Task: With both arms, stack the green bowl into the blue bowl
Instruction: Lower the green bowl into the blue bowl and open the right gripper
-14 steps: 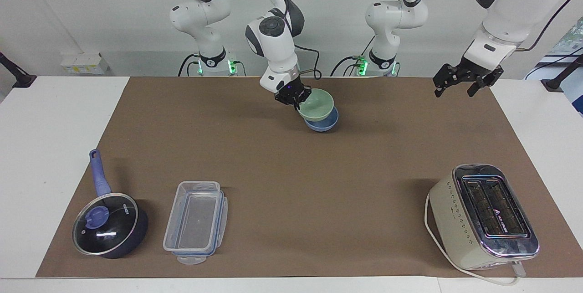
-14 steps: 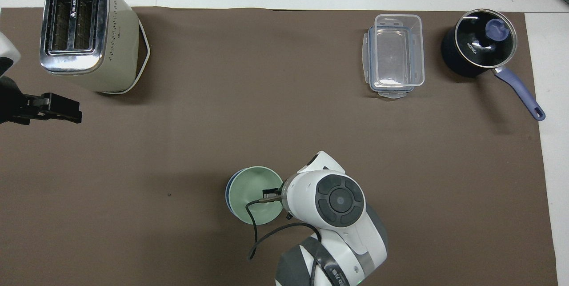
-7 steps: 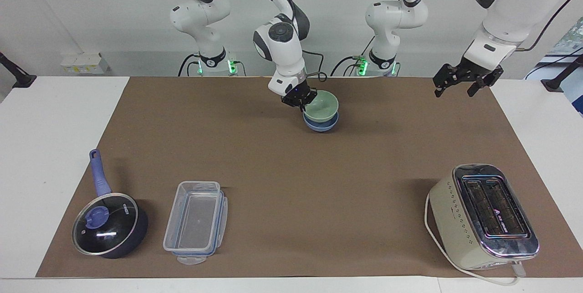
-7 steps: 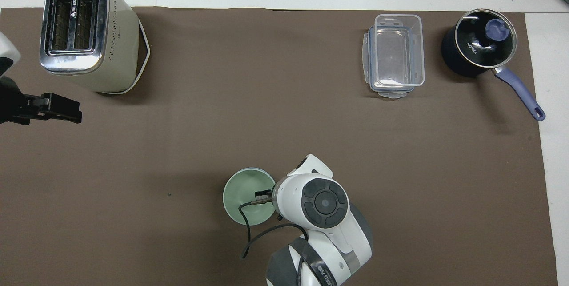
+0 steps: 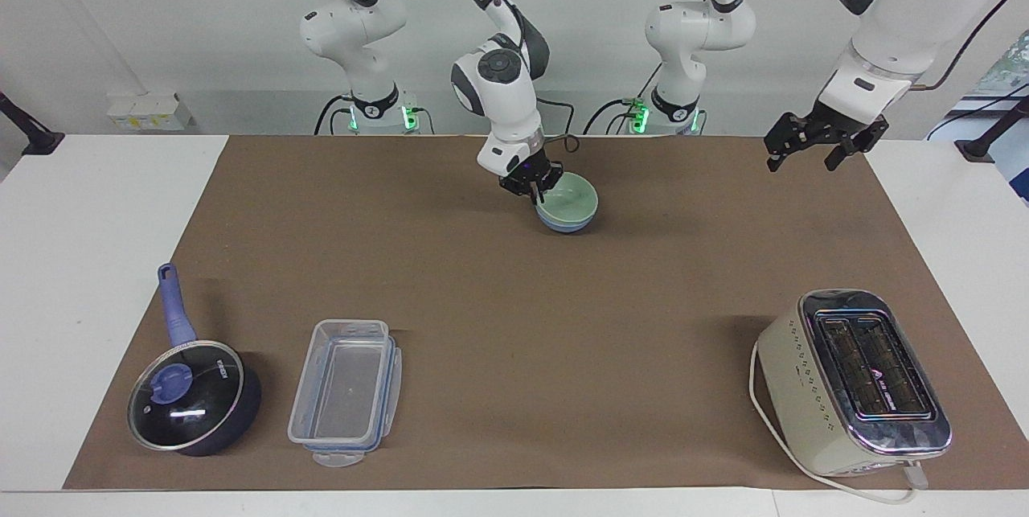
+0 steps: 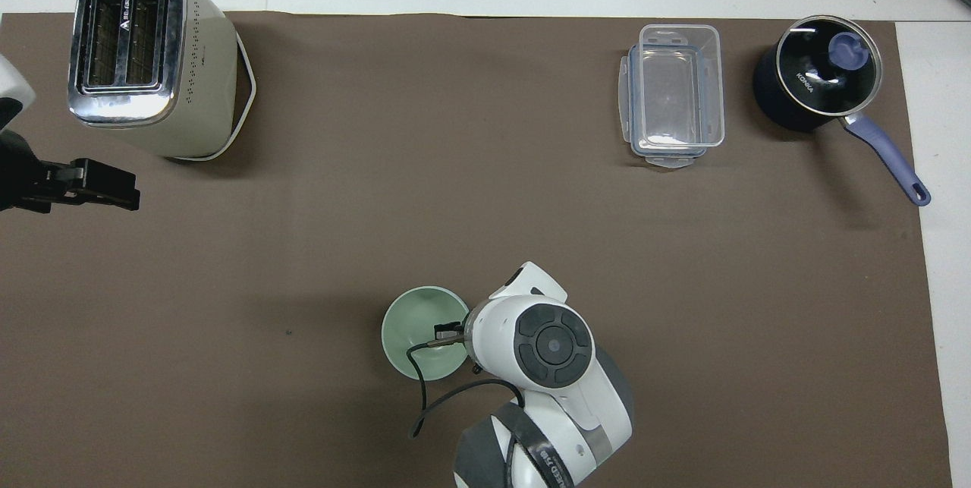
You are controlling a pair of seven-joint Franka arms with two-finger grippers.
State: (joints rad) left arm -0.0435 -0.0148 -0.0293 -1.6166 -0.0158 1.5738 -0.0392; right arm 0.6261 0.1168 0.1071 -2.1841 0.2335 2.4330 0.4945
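The pale green bowl (image 5: 572,200) sits level inside the light blue bowl (image 5: 567,223), on the mat close to the robots near the table's middle. Only the blue bowl's lower wall shows in the facing view. In the overhead view the green bowl (image 6: 419,330) covers it. My right gripper (image 5: 537,187) is at the green bowl's rim on the side toward the right arm's end, and its wrist hides the rim from above. My left gripper (image 5: 804,153) hangs open and empty in the air over the mat's corner at the left arm's end.
A cream toaster (image 5: 854,380) stands far from the robots at the left arm's end. A clear plastic container (image 5: 347,390) and a dark blue lidded saucepan (image 5: 193,396) lie far from the robots toward the right arm's end. The brown mat (image 5: 563,324) covers the table.
The right gripper has brought the green bowl down from a tilt above the blue bowl until it rests level inside it. The left arm has not moved.
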